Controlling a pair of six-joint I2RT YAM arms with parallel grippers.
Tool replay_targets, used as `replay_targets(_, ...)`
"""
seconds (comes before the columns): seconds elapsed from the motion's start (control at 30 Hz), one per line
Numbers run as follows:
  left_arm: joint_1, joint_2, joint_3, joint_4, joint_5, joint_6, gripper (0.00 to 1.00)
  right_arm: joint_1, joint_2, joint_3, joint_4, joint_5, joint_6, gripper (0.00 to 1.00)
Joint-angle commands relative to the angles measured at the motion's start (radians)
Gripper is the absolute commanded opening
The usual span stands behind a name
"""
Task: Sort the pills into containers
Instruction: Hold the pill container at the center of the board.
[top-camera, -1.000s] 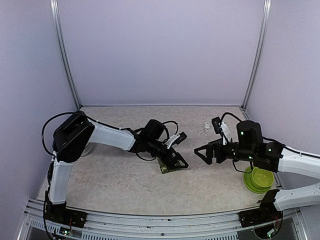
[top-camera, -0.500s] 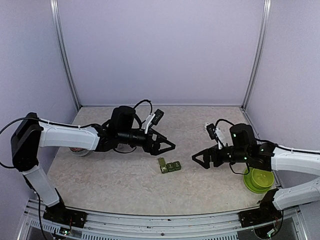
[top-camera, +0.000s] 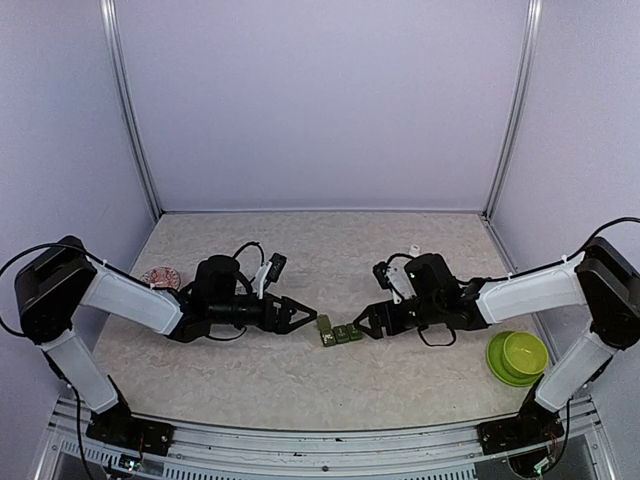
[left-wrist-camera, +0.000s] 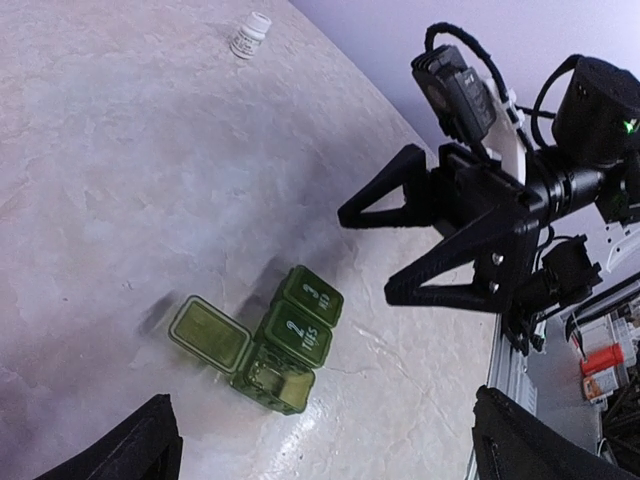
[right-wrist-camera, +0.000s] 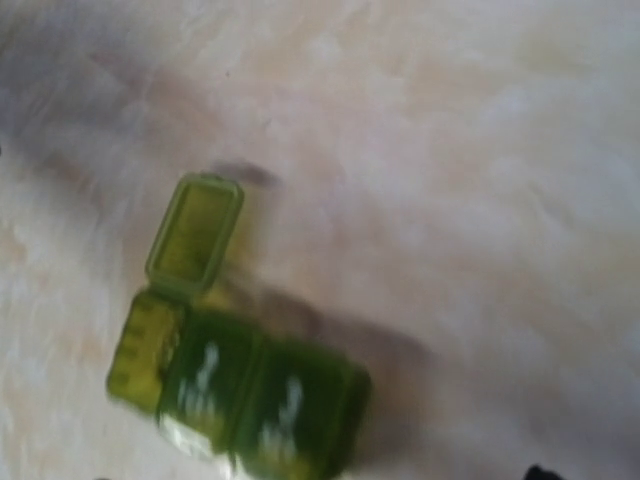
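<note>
Left gripper (top-camera: 305, 314) gapes wide just left of the small green translucent plastic pill box (top-camera: 340, 333) (leftmost lid flipped up). Right gripper (left-wrist-camera: 364, 256), jaws also apart, sits just beyond its other end. Likely light, stiff, slippery: pinch across its long sides.

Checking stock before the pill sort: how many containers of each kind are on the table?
Green pill organizer: 1
White pill bottle: 1
Green bowl: 1
Reddish round dish: 1
Total: 4
</note>
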Motion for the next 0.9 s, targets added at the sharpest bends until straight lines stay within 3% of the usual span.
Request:
replay_targets(0.0, 0.021, 0.066, -0.021, 0.181, -0.014, -0.053, 0.99, 0.030, 0.111, 0.071, 0.094, 0.031, 0.030, 0.85)
replay_targets(0.27, 0.023, 0.176, 0.023, 0.227, 0.000, -0.070, 0.99, 0.045, 0.229, 0.119, 0.140, 0.016, 0.062, 0.73)
replay_targets(0.67, 0.016, 0.254, 0.061, 0.290, 0.020, -0.104, 0.99, 0.053, 0.228, 0.107, 0.139, 0.027, 0.068, 0.54)
replay_targets(0.87, 0.006, 0.273, 0.073, 0.292, 0.015, -0.107, 0.99, 0.052, 0.229, 0.099, 0.142, 0.028, 0.069, 0.51)
